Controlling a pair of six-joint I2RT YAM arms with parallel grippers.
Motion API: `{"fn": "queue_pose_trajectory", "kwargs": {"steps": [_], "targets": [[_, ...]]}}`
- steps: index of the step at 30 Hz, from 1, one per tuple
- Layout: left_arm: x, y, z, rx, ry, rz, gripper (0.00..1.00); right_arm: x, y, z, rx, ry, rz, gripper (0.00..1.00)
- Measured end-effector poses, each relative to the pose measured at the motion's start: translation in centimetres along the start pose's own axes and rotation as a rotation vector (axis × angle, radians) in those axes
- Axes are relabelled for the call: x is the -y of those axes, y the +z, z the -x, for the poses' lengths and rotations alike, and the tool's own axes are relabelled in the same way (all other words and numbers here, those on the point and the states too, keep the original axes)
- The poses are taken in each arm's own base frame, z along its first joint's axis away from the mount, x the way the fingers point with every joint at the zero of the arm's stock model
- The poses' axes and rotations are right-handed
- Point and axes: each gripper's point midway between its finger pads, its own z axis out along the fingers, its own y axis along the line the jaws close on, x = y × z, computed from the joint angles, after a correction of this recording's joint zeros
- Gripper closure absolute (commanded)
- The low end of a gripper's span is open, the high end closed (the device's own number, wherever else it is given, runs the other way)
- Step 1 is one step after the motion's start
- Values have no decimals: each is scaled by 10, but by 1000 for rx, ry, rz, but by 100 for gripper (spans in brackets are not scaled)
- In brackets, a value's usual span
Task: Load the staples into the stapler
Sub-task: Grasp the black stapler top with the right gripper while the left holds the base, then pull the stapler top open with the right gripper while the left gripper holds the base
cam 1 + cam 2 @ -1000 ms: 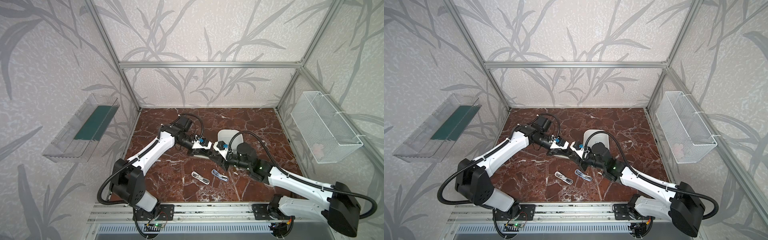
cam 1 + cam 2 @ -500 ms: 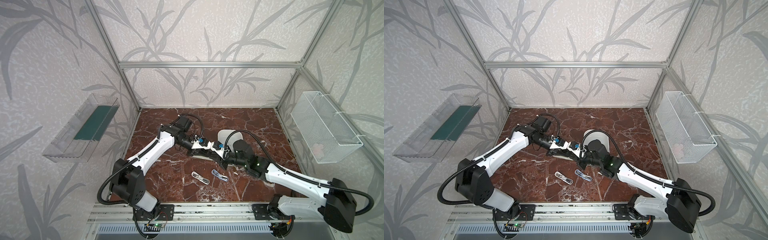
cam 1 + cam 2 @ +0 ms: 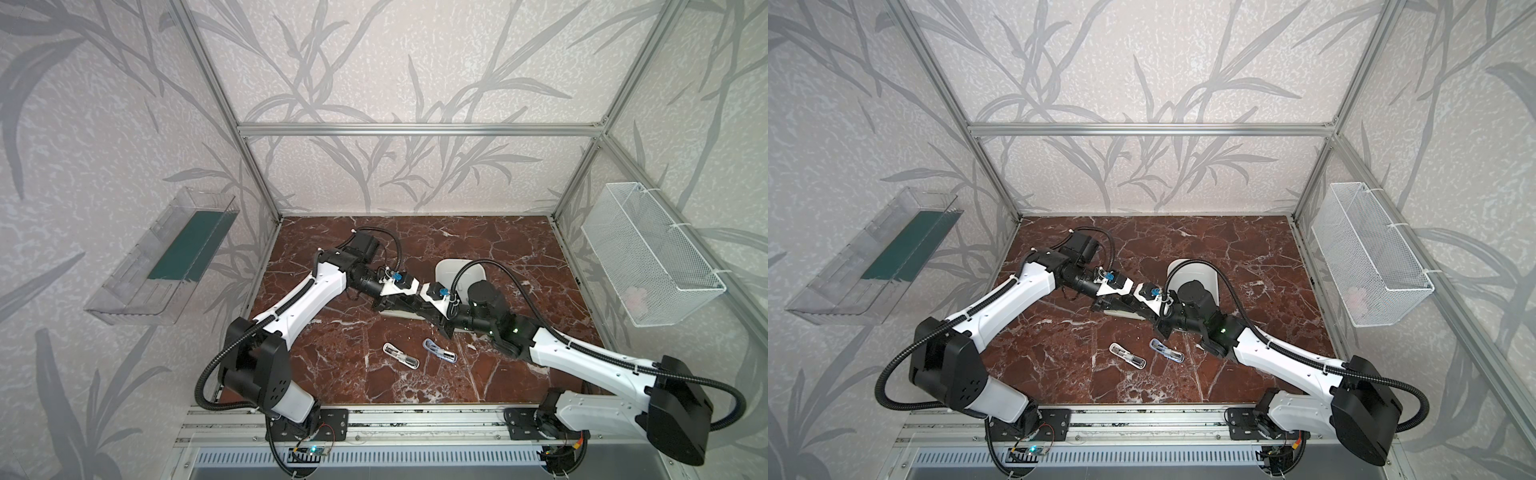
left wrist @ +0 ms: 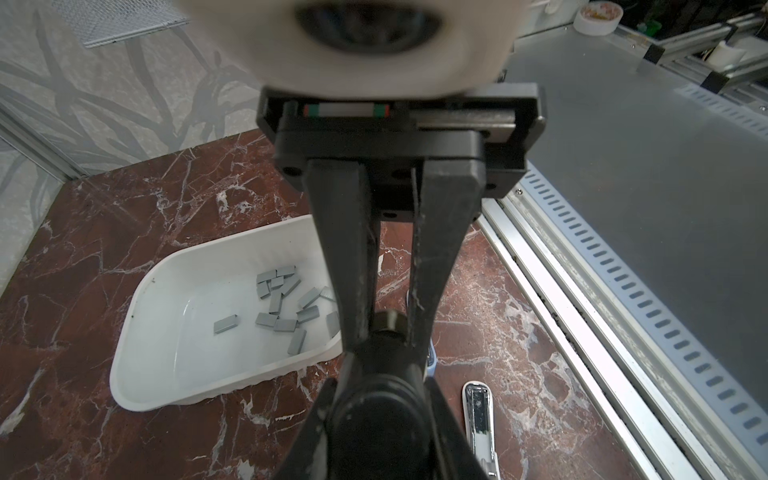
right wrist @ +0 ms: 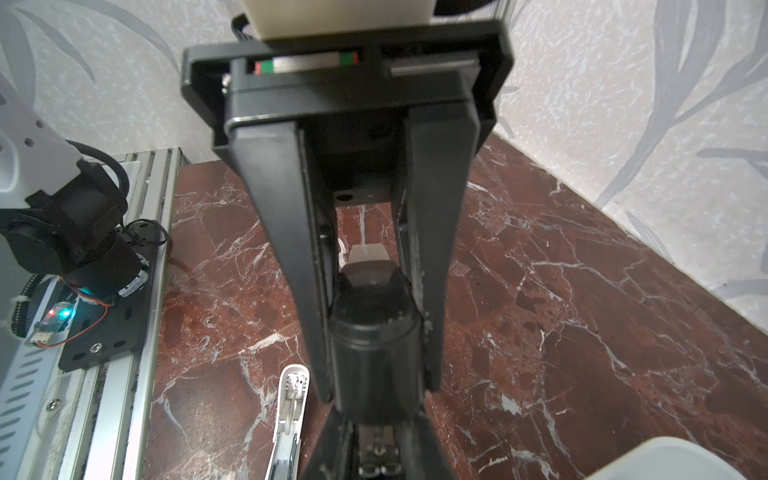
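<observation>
Left gripper [image 4: 384, 332] and right gripper [image 5: 377, 386], arms outstretched, clamp the black stapler [image 4: 378, 411].

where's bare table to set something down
Free: the back strip of table between rear wall and white tray; the front-left patch between left arm and white mini stapler. Crowded: the middle, where the left gripper and right gripper clamp the black stapler; blue mini stapler just in front.

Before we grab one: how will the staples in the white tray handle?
The staples are small flat strips: probably light, stiff. Lying flat on the smooth white tray, they likely slide when pushed, hard to pinch. The clustered ones may shift together.
</observation>
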Motion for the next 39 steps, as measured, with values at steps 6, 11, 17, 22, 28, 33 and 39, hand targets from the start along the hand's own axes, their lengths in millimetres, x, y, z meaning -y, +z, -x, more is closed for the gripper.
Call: {"fn": "queue_pose_trajectory", "kwargs": {"steps": [6, 11, 17, 22, 28, 33, 39], "targets": [[-8, -32, 10, 122, -43, 93, 100, 0, 1, -38, -61, 36, -38, 100], [-12, -40, 4, 161, -74, 149, 100, -1, 2, -36, -40, 56, -72, 100], [-9, -33, -19, 143, -128, 220, 98, -13, 12, -54, -87, 88, -127, 100], [-19, -33, -31, 108, -173, 276, 88, -11, 21, -62, -108, 127, -200, 100], [-70, -59, -56, -47, -122, 540, 77, -35, 23, -55, -86, 153, -141, 100], [-107, -100, -71, -160, -83, 783, 79, -70, 26, -47, -61, 152, -38, 100], [-112, -104, -76, -212, -60, 821, 100, -69, 27, -42, -44, 166, -46, 99]]}}
